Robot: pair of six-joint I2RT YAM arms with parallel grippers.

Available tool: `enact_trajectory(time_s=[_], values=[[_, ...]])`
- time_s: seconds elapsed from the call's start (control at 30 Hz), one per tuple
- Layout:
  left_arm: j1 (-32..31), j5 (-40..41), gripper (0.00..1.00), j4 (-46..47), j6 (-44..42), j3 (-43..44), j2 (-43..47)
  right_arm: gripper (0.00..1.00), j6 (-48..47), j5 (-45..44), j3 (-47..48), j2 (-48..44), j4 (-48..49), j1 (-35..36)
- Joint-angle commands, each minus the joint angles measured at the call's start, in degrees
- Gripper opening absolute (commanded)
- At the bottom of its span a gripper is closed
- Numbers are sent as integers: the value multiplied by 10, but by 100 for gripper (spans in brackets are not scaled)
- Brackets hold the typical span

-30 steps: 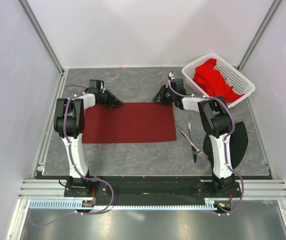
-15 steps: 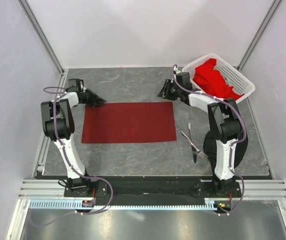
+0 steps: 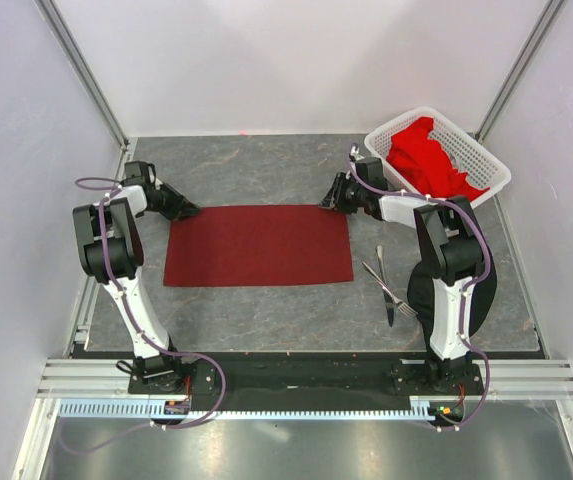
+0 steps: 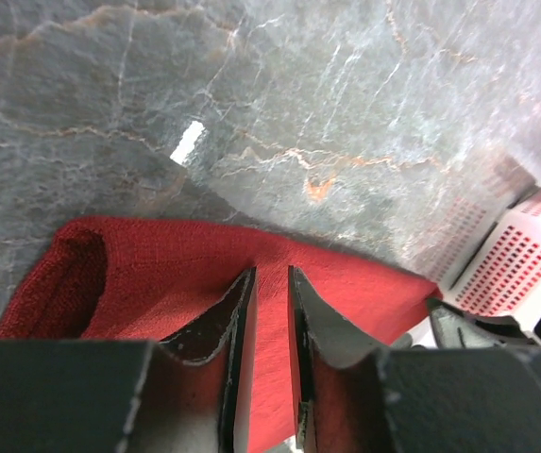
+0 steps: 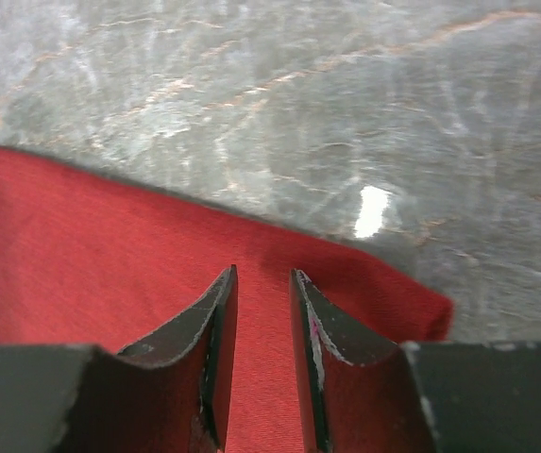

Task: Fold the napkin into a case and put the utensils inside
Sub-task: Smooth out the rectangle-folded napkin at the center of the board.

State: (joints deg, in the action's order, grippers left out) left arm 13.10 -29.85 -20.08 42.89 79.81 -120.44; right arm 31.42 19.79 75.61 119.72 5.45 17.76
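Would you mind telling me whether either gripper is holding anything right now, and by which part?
Nothing looks held. The left gripper and the right gripper each stand with jaws slightly apart over a far corner of the spread napkin.

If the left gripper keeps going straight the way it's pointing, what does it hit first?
The left gripper would meet the napkin first, near its far left corner, just ahead; whether it already touches is unclear.

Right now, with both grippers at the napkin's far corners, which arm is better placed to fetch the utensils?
Right. The utensils lie just right of the napkin. The right gripper is at its far right corner, on their side, while the left gripper sits at the far left corner, across the cloth.
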Motion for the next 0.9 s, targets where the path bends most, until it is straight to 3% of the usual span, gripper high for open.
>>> enact_trajectory(time_s=[0.0, 0.53, 0.87], values=[[7, 30, 26, -26, -47, 32, -11, 36, -26, -19, -4, 7, 12, -11], [27, 60, 28, -81, -60, 70, 21, 37, -86, -68, 41, -18, -77, -17], [39, 51, 27, -83, -40, 79, -3, 37, -31, -18, -15, -78, -24, -4]])
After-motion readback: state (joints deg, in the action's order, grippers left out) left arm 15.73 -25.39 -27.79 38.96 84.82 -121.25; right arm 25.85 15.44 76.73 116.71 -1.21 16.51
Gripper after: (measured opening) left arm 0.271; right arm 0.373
